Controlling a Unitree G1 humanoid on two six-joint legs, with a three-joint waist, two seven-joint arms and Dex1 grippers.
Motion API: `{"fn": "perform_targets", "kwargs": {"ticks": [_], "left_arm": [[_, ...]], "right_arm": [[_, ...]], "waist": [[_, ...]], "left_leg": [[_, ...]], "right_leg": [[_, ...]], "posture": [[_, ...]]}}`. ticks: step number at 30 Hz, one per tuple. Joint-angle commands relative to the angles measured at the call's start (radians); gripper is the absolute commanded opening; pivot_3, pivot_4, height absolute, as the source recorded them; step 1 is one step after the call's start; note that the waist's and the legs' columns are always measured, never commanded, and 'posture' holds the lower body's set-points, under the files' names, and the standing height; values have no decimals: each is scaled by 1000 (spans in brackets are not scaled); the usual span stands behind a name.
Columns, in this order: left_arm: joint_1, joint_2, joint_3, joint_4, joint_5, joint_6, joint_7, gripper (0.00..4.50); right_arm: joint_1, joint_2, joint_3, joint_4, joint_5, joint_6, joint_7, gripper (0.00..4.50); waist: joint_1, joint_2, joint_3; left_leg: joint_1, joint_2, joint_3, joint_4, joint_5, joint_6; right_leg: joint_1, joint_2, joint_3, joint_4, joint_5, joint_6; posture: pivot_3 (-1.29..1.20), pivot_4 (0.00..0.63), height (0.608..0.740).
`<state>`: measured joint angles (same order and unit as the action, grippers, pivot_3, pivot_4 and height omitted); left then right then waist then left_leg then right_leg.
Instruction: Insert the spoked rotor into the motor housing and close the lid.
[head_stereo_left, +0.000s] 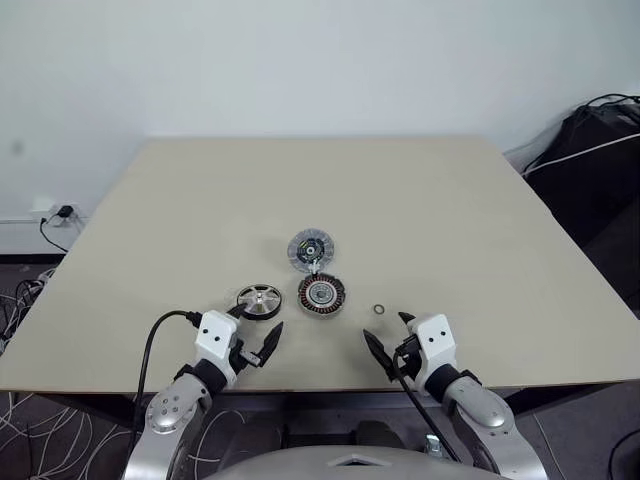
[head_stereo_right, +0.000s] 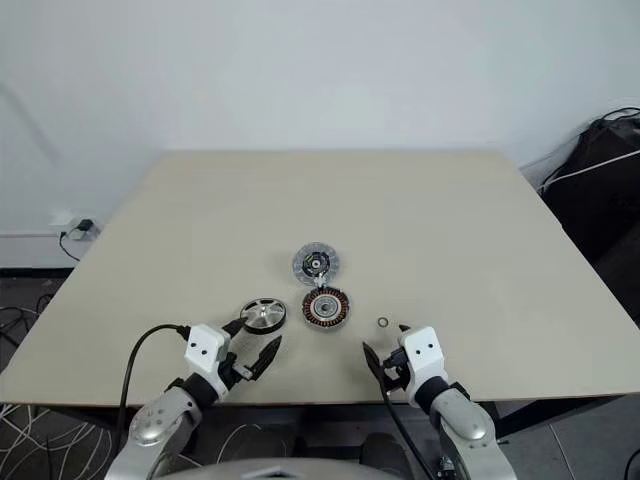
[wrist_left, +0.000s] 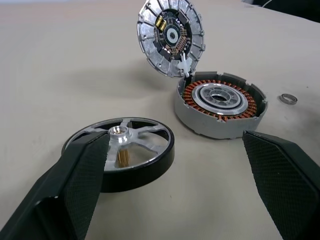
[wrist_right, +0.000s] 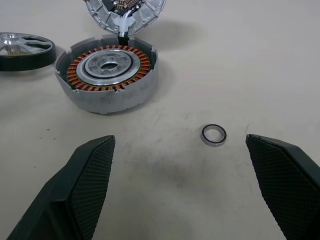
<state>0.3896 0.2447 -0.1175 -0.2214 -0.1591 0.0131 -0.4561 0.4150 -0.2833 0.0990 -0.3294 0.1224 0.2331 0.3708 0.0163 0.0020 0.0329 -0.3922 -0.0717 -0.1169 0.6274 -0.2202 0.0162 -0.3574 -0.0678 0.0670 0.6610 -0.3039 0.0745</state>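
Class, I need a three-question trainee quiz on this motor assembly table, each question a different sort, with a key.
1. True or false: the spoked rotor already sits inside the motor housing.
2. Which is open: the left hand, the right hand, or both?
3. Multiple choice: the small metal ring lies nearest to A) the lid, B) the right hand, C) the rotor.

Key: 1 false; 2 both; 3 B.

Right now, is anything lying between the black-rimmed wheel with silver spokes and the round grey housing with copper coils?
No. The head views show only bare beige table between the spoked wheel and the coil housing.
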Motion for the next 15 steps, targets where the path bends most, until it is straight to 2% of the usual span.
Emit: {"fn": "perform_targets", "kwargs": {"ticks": [1,10,15], "left_arm": [[-11,-5,11,-11,-8,-20,6,4478],[-13,-4,8,-12,-17,-16,-6,4478],[-15,-9,4,-13,-9,-23,4,4478]], "right_arm": [[-10,-2,-6,-61,6,13,-5,4482],[-9,3,-11,-83,13,44,-10,4482],[-41,34,-23,-72,-4,88,-71,4482]], "waist": [[0,0,0],[0,0,0],[-1,0,0]], "left_leg": [[0,0,0,0,0,0],[0,0,0,0,0,0],[0,0,0,0,0,0]], "right_leg": [[0,0,0,0,0,0],[0,0,0,0,0,0],[0,0,0,0,0,0]], "posture": [[0,0,740],[0,0,740],[0,0,740]]}}
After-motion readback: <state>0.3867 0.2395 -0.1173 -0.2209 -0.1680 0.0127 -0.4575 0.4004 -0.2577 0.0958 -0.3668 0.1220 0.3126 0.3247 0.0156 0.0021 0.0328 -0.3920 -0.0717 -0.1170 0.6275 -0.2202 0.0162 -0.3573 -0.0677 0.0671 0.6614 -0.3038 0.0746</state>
